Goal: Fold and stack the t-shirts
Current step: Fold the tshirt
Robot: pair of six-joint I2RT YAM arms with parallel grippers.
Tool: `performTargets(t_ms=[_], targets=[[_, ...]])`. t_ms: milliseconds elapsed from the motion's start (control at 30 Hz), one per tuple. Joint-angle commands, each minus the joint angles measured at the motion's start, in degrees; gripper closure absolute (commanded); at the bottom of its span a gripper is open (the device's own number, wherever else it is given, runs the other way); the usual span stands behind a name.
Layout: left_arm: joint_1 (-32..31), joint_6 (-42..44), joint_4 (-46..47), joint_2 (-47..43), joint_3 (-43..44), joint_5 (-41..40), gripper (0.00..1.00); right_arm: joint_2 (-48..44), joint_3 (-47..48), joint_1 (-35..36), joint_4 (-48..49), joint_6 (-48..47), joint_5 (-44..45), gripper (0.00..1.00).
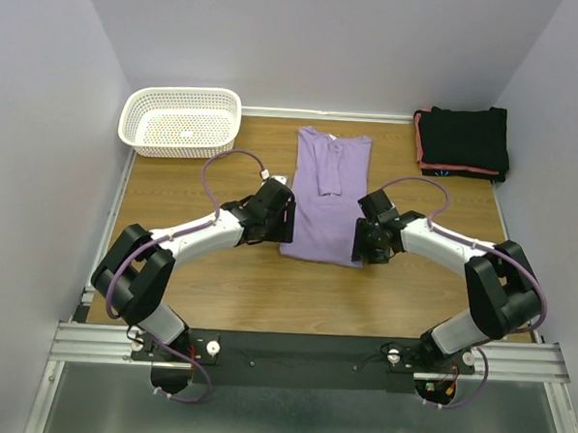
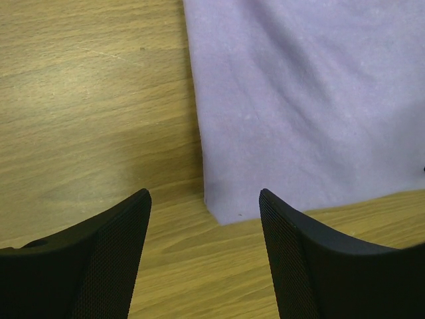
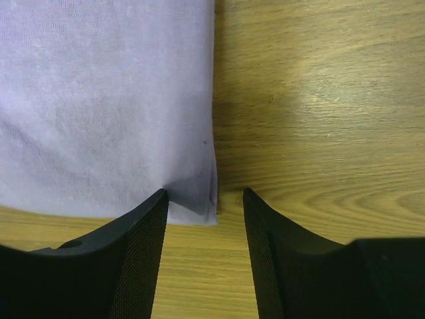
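Note:
The lavender t-shirt (image 1: 326, 194) lies flat on the table, its sides folded in to a long strip, collar at the far end. My left gripper (image 1: 282, 216) is open beside the shirt's left edge near the bottom; in the left wrist view the shirt's bottom left corner (image 2: 226, 214) lies between the open fingers, with nothing gripped. My right gripper (image 1: 363, 242) is open at the bottom right corner; in the right wrist view that corner (image 3: 199, 206) sits between the fingers, touching the left fingertip (image 3: 156, 206). Folded black shirts (image 1: 465, 140), one with a coral-red edge, are stacked at the far right.
A white mesh basket (image 1: 182, 121) stands at the far left corner. Bare wooden tabletop (image 1: 188, 289) lies either side of the shirt and in front of it. Grey walls close in the table on three sides.

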Motion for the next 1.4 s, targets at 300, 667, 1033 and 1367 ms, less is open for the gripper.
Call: performTargets(t_ms=[300, 667, 1033, 1367], targets=[[-0.84, 0.03, -3.95, 1.2, 2.41, -1.76, 0.26, 6.71, -1.47, 3.72, -6.27, 2.85, 4.12, 0.61], [-1.45, -0.5, -6.24, 4.45, 4.69, -1.06, 0.26, 7.51, -2.35, 4.52, -6.27, 1.71, 6.84, 0.99], [-3.12, -1.46, -9.32, 10.08, 8.38, -2.73, 0.37, 6.45, -2.88, 4.52, -5.22, 0.39, 6.05, 0.99], [-4.26, -0.15, -11.69, 13.95, 9.88, -1.59, 0.38, 5.84, -3.14, 4.78, -4.86, -0.04, 6.23, 0.99]])
